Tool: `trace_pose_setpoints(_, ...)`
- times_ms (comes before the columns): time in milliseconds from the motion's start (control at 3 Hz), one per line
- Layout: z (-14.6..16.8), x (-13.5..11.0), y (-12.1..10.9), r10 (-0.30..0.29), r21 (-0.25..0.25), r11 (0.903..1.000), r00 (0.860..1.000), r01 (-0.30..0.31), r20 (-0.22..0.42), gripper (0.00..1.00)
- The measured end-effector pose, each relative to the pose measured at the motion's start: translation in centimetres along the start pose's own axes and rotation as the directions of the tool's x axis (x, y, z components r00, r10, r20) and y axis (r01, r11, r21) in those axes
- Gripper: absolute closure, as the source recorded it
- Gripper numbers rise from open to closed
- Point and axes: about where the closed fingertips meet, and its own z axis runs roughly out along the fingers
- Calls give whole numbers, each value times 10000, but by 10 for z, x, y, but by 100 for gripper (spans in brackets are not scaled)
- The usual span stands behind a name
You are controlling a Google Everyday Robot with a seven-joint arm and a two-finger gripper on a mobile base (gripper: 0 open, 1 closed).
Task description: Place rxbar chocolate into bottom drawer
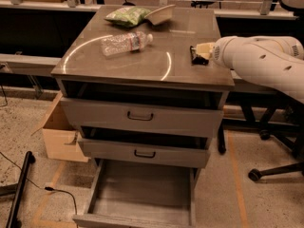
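Observation:
My gripper (200, 52) is over the right part of the cabinet top (142, 63), at the end of my white arm, which reaches in from the right. A small dark flat thing, likely the rxbar chocolate (196, 59), shows right at the gripper's tip, on the top. I cannot tell whether it is held. The bottom drawer (142, 194) is pulled out wide at the foot of the cabinet, and its grey tray has nothing in it.
A water bottle (124, 42) lies on its side on the top. A green chip bag (127, 15) and a tilted bowl (160, 14) are at the back. The two upper drawers (140, 118) stand slightly out. A cardboard box (58, 134) sits left of the cabinet, and a chair base (275, 167) is to the right.

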Motion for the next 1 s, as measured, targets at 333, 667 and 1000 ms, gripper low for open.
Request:
trace_pose_setpoints(333, -3, -1, 2, -40, -49, 10000, 9999, 41, 100, 17)
trace_pose_setpoints(667, 9, 13, 12, -323, -266, 9991, 9987, 333, 386, 0)
trace_pose_setpoints(1000, 26, 19, 21, -712, -502, 9958, 9926, 764, 981, 0)
